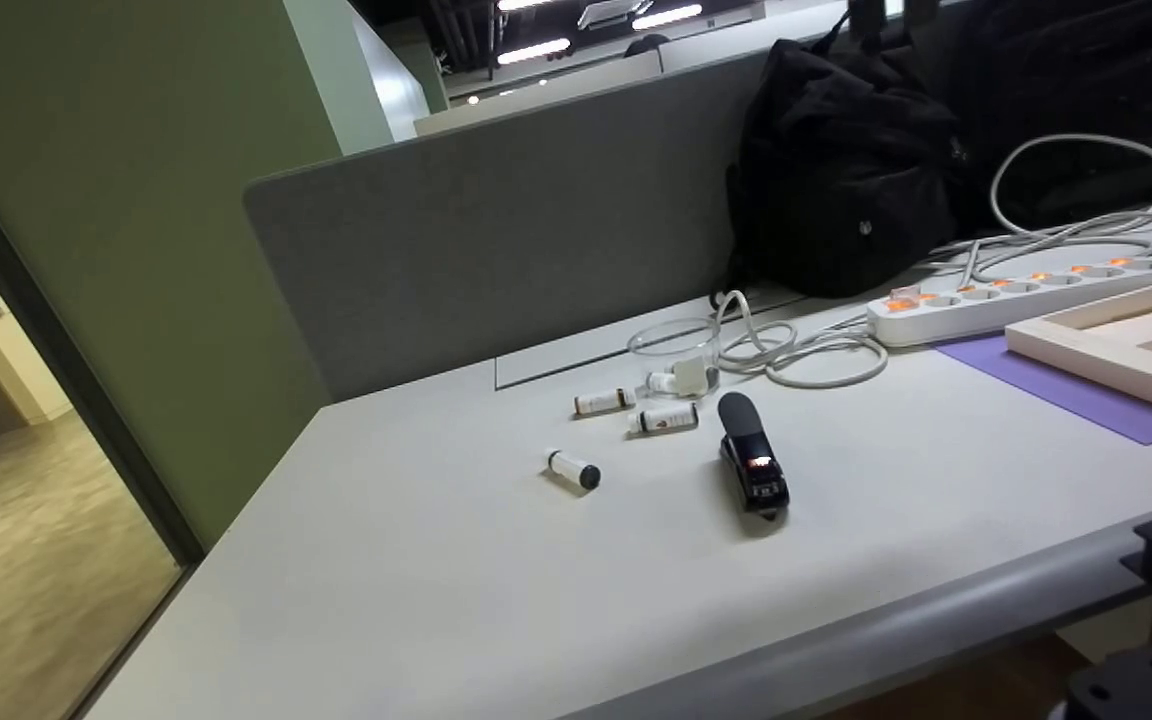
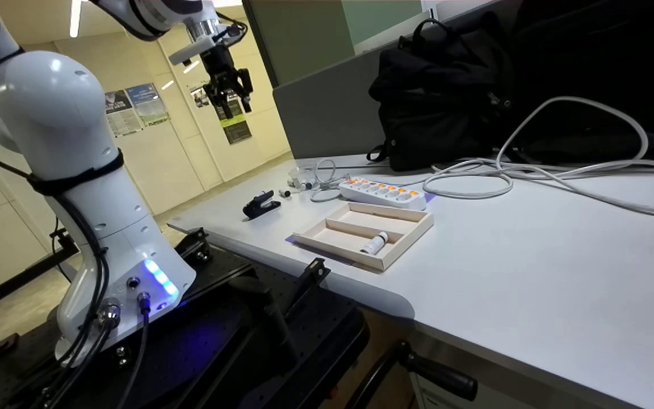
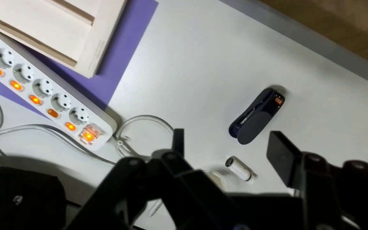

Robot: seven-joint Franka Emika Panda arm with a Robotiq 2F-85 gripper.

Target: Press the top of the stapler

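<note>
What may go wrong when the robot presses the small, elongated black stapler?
The open black gripper may straddle the narrow stapler instead of pressing its top. The stapler sits seemingly loose on the white table, so an off-centre push might skid it. The gripper could also knock the small white cylinder nearby.

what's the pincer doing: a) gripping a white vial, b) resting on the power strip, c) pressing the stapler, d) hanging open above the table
d, the pincer hangs spread open in the air, clear of the stapler on the table below.
</note>
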